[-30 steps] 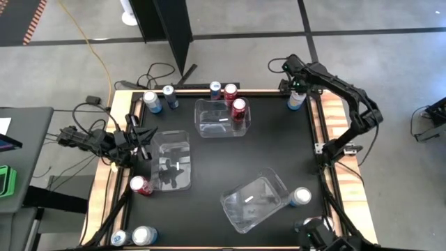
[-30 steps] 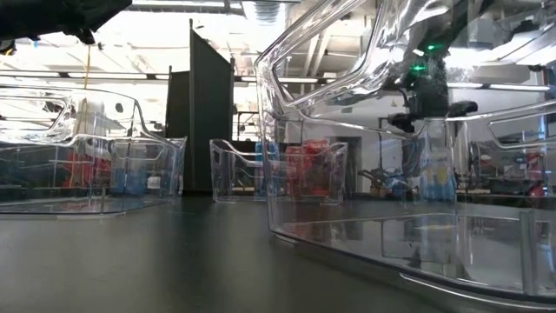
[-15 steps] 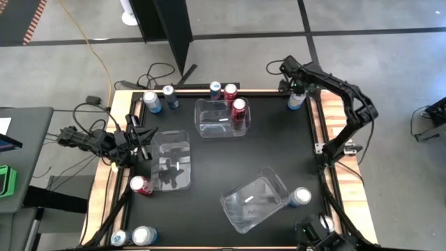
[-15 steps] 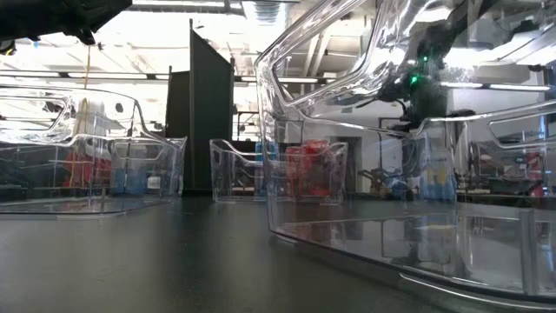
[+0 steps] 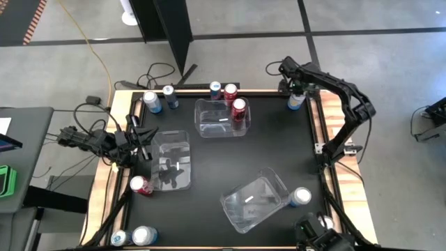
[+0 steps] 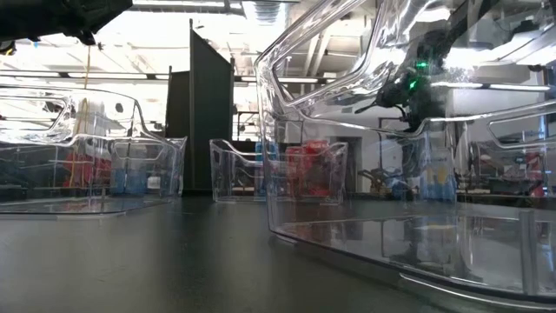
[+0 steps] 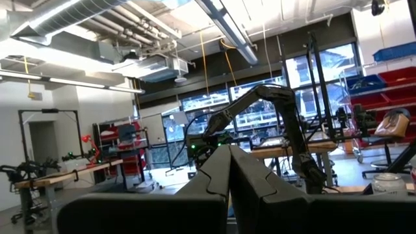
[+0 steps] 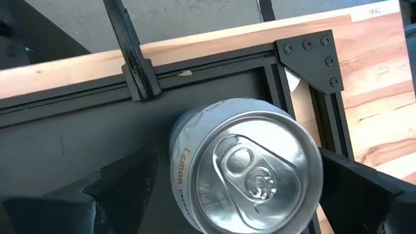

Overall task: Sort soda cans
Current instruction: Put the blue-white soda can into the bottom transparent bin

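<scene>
A silver and light blue soda can stands upright in the table's far right corner. My right gripper hovers over it, open and pointing steeply down, with one finger on each side of the can's top and touching nothing. My left gripper waits shut at the table's left edge, holding nothing. Other soda cans stand along the far edge: a light blue one, two dark blue ones and a red one. Another red can stands inside a clear bin.
Three clear plastic bins sit on the black mat: far centre, left, near right. More cans stand at the left, the near left corner and the right. A wooden frame borders the mat beside the corner can.
My right gripper has sunk a little toward the can in the far right corner, staying open. No can or bin has moved.
</scene>
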